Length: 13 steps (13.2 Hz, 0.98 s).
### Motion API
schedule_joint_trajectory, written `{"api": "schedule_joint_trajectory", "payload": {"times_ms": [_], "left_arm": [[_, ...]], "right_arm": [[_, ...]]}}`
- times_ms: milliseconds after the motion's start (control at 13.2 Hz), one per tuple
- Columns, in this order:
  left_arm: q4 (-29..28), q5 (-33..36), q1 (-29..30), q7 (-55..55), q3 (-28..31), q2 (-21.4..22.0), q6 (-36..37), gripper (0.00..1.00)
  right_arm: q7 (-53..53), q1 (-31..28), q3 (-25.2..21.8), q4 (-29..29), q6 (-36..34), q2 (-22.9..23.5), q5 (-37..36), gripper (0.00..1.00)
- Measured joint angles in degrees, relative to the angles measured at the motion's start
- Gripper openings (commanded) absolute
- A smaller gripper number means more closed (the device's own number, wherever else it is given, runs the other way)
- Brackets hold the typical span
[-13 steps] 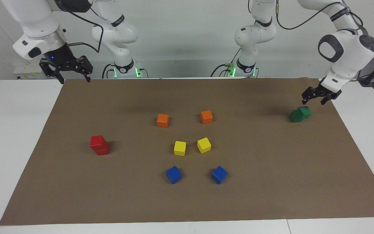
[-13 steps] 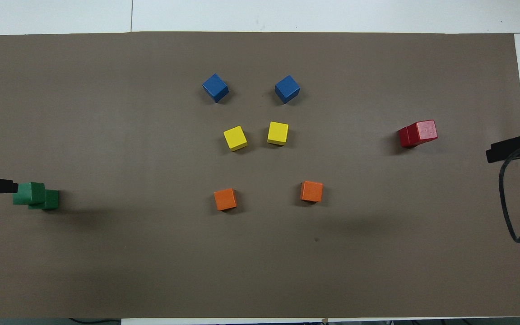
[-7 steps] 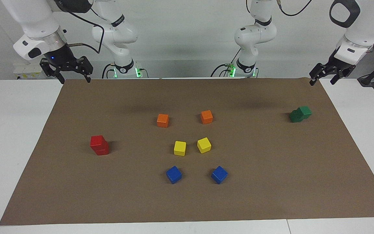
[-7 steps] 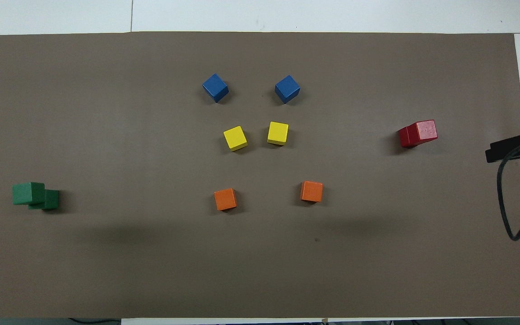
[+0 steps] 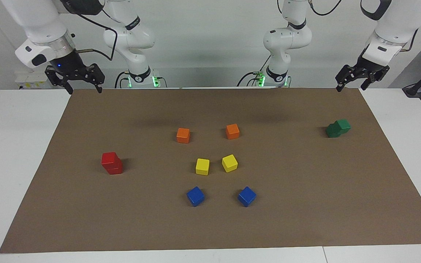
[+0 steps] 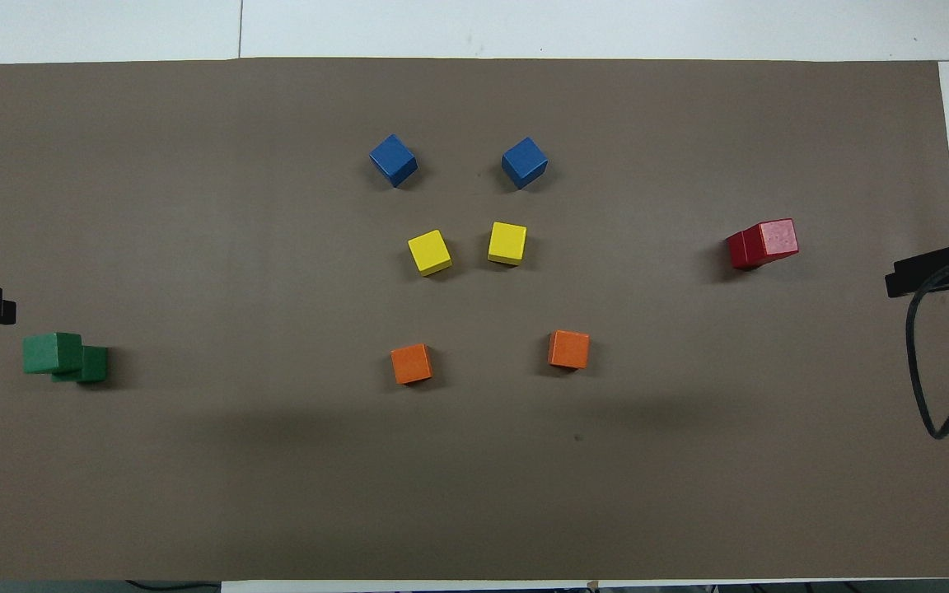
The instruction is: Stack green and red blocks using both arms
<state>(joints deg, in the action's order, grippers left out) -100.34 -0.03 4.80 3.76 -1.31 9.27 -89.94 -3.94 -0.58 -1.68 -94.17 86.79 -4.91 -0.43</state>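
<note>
Green stack (image 5: 338, 128): two green blocks, one on the other, on the brown mat (image 5: 305, 204) toward the left arm's end of the counter (image 5: 13, 153). The upper block sits askew on the lower, overhanging one side; in the overhead view part of the lower block's top shows beside it. The stack stands, but my judgement is that the overhang leaves it open to a knock.

Red stack (image 5: 112, 163): two red blocks, one on the other, toward the right arm's end of the mat. The upper block is slightly offset, less so than the green one. It looks settled.

Left gripper (image 5: 352, 79): raised over the left arm's end of the mat, well apart from the green stack, jaws spread and holding nothing. Its height and clearance read as a position out of the way of the stack.

Right gripper (image 5: 82, 83): raised at the right arm's end of the mat, well apart from the red stack, jaws spread and holding nothing. This arm waits.

Other items: two orange blocks (image 5: 183, 135), two yellow blocks (image 5: 202, 166) and two blue blocks (image 5: 195, 196) lie singly in pairs about the middle of the mat, the orange nearest the robots, the blue farthest. None touches another.

Assessment: each colour is stacked at its own arm's end, which suits one arm per stack. The task looks complete or nearly so.
</note>
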Motion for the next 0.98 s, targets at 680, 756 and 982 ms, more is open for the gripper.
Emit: {"api": "schedule_joint_trajectory", "payload": {"times_ms": [680, 756, 982], "left_arm": [[7.79, -0.48, -1.28, 0.0, -0.09, -6.19, 4.51, 1.0], [7.8, -0.48, -1.33, 0.0, -0.09, -6.23, 4.72, 1.0], [7.8, -1.13, -1.34, 0.0, -0.04, -6.23, 5.24, 1.0]], "right_arm": [[0.04, 0.0, 0.0, 0.0, 0.0, -0.11, 0.0, 1.0], [0.05, 0.0, 0.0, 0.0, 0.0, -0.11, 0.0, 1.0], [0.47, 0.0, 0.0, 0.0, 0.0, -0.11, 0.0, 1.0]]}}
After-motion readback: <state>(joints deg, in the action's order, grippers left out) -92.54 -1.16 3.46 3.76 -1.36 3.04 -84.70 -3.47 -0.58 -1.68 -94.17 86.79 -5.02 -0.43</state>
